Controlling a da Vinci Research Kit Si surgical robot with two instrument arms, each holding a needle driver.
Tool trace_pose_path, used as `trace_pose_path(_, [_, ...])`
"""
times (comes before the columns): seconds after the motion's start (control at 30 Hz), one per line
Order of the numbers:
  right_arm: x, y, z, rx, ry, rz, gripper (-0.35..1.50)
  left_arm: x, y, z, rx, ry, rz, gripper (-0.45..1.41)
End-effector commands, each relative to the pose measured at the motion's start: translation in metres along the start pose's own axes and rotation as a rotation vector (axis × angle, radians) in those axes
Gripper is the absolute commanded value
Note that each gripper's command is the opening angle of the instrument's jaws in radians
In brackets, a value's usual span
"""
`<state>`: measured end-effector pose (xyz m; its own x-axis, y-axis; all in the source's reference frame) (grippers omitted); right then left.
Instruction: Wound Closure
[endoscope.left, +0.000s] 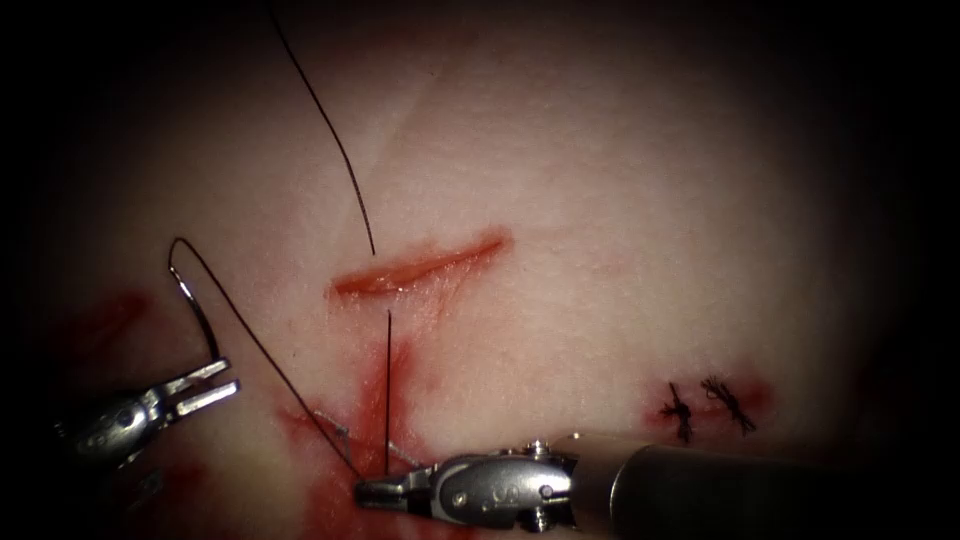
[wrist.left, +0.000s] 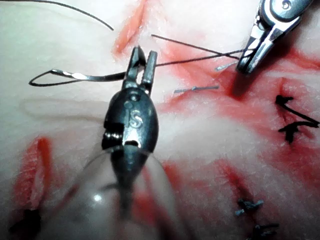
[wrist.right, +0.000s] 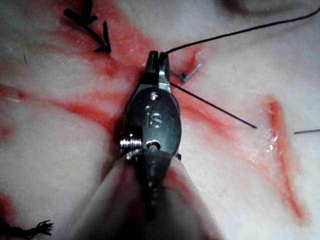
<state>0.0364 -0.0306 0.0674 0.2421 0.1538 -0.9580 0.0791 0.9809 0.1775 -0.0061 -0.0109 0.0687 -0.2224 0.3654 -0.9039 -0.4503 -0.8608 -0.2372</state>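
Landmark: the cut (endoscope.left: 420, 268), a short red slit running slantwise across the pale tissue (endoscope.left: 600, 180).
Left gripper (endoscope.left: 208, 385): left of and below the cut, jaws slightly parted around one end of the needle.
Needle (endoscope.left: 196, 305): free of the tissue, arching up from the left gripper, well left of the cut.
Thread (endoscope.left: 330, 130): runs from the needle's far end down to the right gripper; another strand passes through the cut.
Right gripper (endoscope.left: 372, 492): below the cut, jaws closed on the thread.
Red fluid (endoscope.left: 395, 380): smeared from the cut down to the right gripper.
Finished stitches (endoscope.left: 705, 405): dark knots far right of the cut.
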Motion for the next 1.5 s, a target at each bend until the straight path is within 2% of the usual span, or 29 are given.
trace_pose_path(0.03, [0.0,-0.0015,0.0012,0.01,0.005,0.002,-0.35,-0.0004,0.0003,0.0006,-0.001,0.002,0.0,-0.45])
trace_pose_path(0.2, [0.0009,-0.0013,0.0018,0.007,0.006,0.009,-0.35,0.0,0.0004,0.0006,-0.005,0.002,-0.003,-0.45])
trace_pose_path(0.23, [0.0011,-0.0008,0.0019,0.003,0.006,0.013,-0.2,0.0,0.0003,0.0006,-0.006,0.002,-0.004,-0.45])
trace_pose_path(0.33, [0.0015,0.0007,0.002,-0.008,0.002,0.028,0.79,0.0,-0.0005,0.0004,0.0,-0.003,-0.006,-0.45])
trace_pose_path(0.37, [0.0018,0.0017,0.0019,-0.014,0.002,0.037,1.04,0.0,-0.001,0.0002,0.007,-0.008,-0.007,-0.45])
trace_pose_path(0.43, [0.0021,0.0033,0.0016,-0.023,0.001,0.056,1.2,-0.0002,-0.0019,-0.0002,0.022,-0.02,-0.008,-0.45])
trace_pose_path(0.5, [0.0024,0.0051,0.0009,-0.041,-0.005,0.053,1.25,-0.0005,-0.003,-0.0007,0.057,-0.054,0.053,-0.45])
trace_pose_path(0.6, [0.0024,0.0076,-0.0004,-0.06,-0.003,0.048,1.26,-0.0012,-0.0048,-0.0016,0.139,-0.16,0.153,-0.45])
trace_pose_path(0.77, [0.0016,0.0107,-0.0025,-0.082,-0.008,0.041,1.26,-0.0023,-0.0076,-0.003,0.184,-0.196,0.185,-0.45])
trace_pose_path(0.93, [-0.0002,0.0124,-0.0031,-0.104,-0.015,0.011,1.23,-0.0029,-0.0091,-0.0037,0.228,-0.226,0.208,-0.45])
trace_pose_path(1.07, [-0.002,0.0133,-0.0021,-0.11,-0.019,-0.061,1.25,-0.0028,-0.009,-0.0033,0.232,-0.229,0.203,-0.45])
trace_pose_path(1.3, [-0.0051,0.0145,0.0014,-0.13,-0.049,-0.212,1.25,-0.0023,-0.0077,-0.0018,0.202,-0.209,0.199,-0.45])
trace_pose_path(1.5, [-0.0081,0.0158,0.0028,-0.136,-0.079,-0.248,1.25,-0.002,-0.0067,-0.0014,0.192,-0.202,0.2,-0.45])
